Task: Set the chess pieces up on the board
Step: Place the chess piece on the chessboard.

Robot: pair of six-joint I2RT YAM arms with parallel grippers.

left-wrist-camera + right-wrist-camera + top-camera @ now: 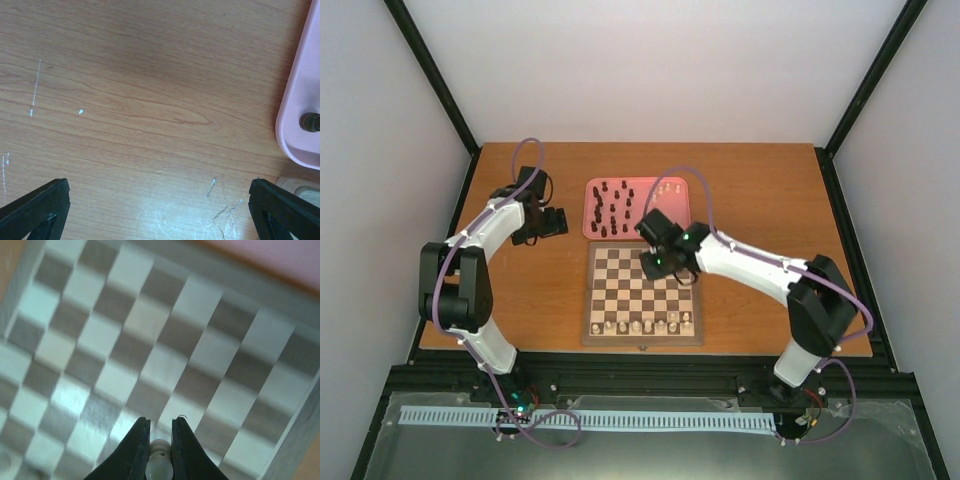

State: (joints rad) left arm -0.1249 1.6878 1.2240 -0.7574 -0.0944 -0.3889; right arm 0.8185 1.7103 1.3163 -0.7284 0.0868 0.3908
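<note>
Noting positions from left to right: the left hand (pixel 548 222) hung over the bare table (pixel 552 300), well left of the board, its fingers spread wide with nothing between them. Its wrist view showed only wood grain below, with the rim of the pink tray (pixel 299 90) just to its right. The tray sat on the far side of the board (pixel 592 335), touching or nearly touching its far border. It held many dark pieces (pixel 610 205) standing on its left and middle parts and a few cream pieces (pixel 670 187) at its right end. On the board, a row of cream pieces (pixel 640 325) stood along the near edge; I could not tell which squares of that row were free. The right hand (pixel 655 262) was over the far half of the board, clenched on a cream-white piece (pixel 159 469). Its rounded head showed between the two fingers (pixel 137 440), and its long axis seemed to run along them, so it was judged upright. Bare checkered squares lay beneath it. Relation that mattered: the cream ranks lay toward the robot's base from the right hand, so the piece would have to travel nearward. The right arm was much the nearer to that row, and the left hand was idle and off the board.
</note>
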